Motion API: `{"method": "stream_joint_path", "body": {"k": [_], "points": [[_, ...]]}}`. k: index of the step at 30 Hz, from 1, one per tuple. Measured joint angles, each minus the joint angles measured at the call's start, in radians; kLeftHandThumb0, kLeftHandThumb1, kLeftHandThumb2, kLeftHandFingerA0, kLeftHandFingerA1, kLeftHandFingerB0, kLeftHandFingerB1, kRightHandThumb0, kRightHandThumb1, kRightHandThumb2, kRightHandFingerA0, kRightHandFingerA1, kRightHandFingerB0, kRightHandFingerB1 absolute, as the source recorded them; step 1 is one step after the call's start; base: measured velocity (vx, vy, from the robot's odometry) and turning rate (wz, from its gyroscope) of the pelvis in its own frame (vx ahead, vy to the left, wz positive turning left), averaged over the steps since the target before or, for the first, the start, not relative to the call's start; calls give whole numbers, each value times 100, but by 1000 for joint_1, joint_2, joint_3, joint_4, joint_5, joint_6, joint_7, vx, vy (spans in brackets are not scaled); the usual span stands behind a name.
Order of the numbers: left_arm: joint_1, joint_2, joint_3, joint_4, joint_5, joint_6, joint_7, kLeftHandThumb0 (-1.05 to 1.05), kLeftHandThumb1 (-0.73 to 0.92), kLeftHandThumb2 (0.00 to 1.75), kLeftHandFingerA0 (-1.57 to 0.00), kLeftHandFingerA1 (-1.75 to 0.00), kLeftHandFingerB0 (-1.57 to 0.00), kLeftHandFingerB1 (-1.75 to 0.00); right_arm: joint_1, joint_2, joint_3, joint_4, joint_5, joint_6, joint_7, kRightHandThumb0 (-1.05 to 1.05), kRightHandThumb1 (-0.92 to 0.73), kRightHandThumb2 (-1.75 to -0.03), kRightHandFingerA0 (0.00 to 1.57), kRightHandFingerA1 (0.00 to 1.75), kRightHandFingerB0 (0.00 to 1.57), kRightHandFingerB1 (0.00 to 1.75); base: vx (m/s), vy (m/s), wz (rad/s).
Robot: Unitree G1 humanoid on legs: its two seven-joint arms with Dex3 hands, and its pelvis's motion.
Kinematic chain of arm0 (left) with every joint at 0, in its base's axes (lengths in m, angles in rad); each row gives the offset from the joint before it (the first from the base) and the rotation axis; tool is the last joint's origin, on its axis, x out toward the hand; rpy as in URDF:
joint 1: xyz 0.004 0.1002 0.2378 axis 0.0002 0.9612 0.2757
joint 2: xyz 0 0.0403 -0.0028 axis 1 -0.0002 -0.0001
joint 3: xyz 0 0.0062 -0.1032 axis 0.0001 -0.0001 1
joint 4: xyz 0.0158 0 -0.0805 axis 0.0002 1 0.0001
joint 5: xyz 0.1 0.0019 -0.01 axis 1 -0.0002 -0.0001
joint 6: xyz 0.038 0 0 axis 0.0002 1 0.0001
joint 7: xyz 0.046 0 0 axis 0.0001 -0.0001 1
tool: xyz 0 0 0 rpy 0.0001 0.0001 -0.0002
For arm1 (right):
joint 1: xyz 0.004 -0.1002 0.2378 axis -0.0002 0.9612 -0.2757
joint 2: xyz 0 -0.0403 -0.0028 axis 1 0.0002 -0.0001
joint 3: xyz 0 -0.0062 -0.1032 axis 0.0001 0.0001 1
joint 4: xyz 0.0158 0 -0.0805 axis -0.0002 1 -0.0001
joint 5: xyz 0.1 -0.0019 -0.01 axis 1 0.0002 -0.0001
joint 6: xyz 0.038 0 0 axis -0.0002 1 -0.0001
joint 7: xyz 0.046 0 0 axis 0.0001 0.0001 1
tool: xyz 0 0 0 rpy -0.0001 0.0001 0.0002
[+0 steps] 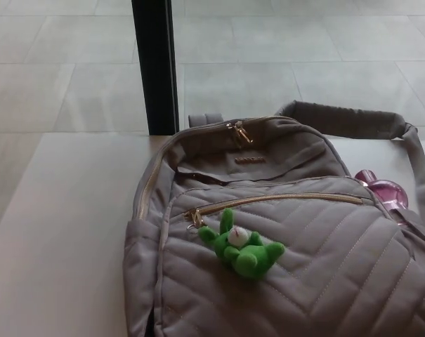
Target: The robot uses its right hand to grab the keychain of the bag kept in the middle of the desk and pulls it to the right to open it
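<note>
Head view, looking down on a pale surface (57,232). Neither robot hand shows anywhere in the picture, left or right, so whether their fingers are wide, narrow or holding anything cannot be told, and places cannot be taken from a hand; they are given against the bag instead.

Grey quilted backpack (296,267) lies flat on the surface, front face up, filling the lower right half of the view and running off the bottom and right edges. Chevron stitching on the front pocket panel.

Front pocket zipper (282,200), gold-toned, runs across the upper part of the front panel; it reads as closed along its visible length. Its slider sits at the left end.

Green plush keychain (242,247) hangs from that slider end and rests on the quilted panel just below the zipper line, touching the fabric. Small figure, white face patch, limbs spread, tilted.

Main compartment zipper pulls (239,132), gold, sit together at the top of the bag near the carry handle.

Shoulder strap (352,121), same grey, extends from the top of the bag toward the right and bends down the right edge.

Pink translucent object (385,190) sticks out of the bag's right side pocket, partly hidden by it; what it is cannot be told.

Black vertical post (154,63) stands behind the surface, above the bag's top left. Grey tiled floor (303,49) beyond.
</note>
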Motion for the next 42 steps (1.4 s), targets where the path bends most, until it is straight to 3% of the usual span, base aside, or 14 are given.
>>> {"method": "stream_joint_path", "body": {"k": [3, 9, 10, 11, 16, 17, 18, 19, 23, 25, 26, 29, 34, 42], "points": [[-7, 0, 7, 10, -4, -9, -18, -59, 58, 92, -48, -62, -34, -51, -22, -3, -71, -18, 33, -4, -5, -69, -67, -61, 75, 118, 29, 39, 0, 0, 0], [-11, -3, 14, 10, -6, -12, -30, -58, 72, 62, -55, -54, -40, -37, -93, -7, -217, -186, 113, 38, -3, -70, -52, -86, 81, 93, 12, 51, 0, 0, 0], [-11, -3, 14, 8, -6, -11, -30, -57, 72, 62, -56, -55, -40, -38, -109, -7, -229, -222, 119, 51, -3, -73, -67, -60, 49, 85, 12, 43, 0, 0, 0], [-11, -4, 14, 7, -6, -11, -30, -55, 71, 61, -54, -55, -39, -38, -124, -8, -235, -259, 123, 61, -3, -70, -64, -60, 74, 127, 13, 40, 0, 0, 0], [-14, -7, 15, 11, -6, -11, -31, -58, 57, 93, -48, -64, -33, -52, -210, -8, -251, -438, 142, 107, -5, -78, -49, -87, 105, 127, 15, 46, 0, 0, 0], [-15, -8, 15, 11, -6, -11, -31, -57, 58, 94, -48, -64, -33, -52, -232, -8, -254, -477, 147, 116, -5, -75, -48, -85, 73, 88, 17, 45, 0, 0, 0], [-15, -8, 15, 11, -6, -11, -31, -54, 72, 62, -54, -55, -39, -39, -249, -8, -256, -507, 151, 123, -5, -71, -60, -59, 87, 78, 29, 31, 0, 0, 0], [-16, -8, 15, 11, -6, -11, -31, -58, 57, 93, -50, -63, -35, -53, -269, -8, -257, -547, 154, 130, -6, -67, -59, -59, 77, 55, 28, 30, 0, 0, 0], [-20, -9, 14, 12, -6, -11, -31, -57, 71, 62, -56, -52, -41, -38, -341, -7, -251, -687, 156, 163, -13, -65, -59, -59, 69, 105, 27, 30, 0, 0, 0], [-22, -10, 14, 12, -6, -11, -31, -59, 56, 93, -49, -63, -32, -51, -373, -7, -242, -744, 156, 180, -15, -65, -50, -83, 51, 65, 20, 44, 0, 0, 0], [-24, -10, 14, 12, -6, -11, -31, -57, 70, 61, -54, -53, -41, -38, -393, -7, -236, -779, 157, 191, -16, -65, -49, -84, 39, 60, 16, 43, 0, 0, 0], [-25, -10, 14, 13, -6, -11, -31, -57, 57, 93, -49, -64, -33, -52, -453, -5, -202, -882, 156, 222, -17, -70, -48, -85, 34, 58, 20, 43, 0, 0, 0], [-24, -11, 15, 11, -6, -11, -32, -55, 70, 61, -55, -56, -41, -39, -546, -1, -116, -1029, 155, 268, -14, -71, -58, -58, 47, 49, 31, 31, 0, 0, 0], [-25, -11, 15, 12, -6, -11, -34, -60, 57, 92, -47, -62, -32, -51, -655, 30, 135, -1301, 135, 349, 6, -72, -60, -59, 53, 46, 33, 31, 0, 0, 0]]}}
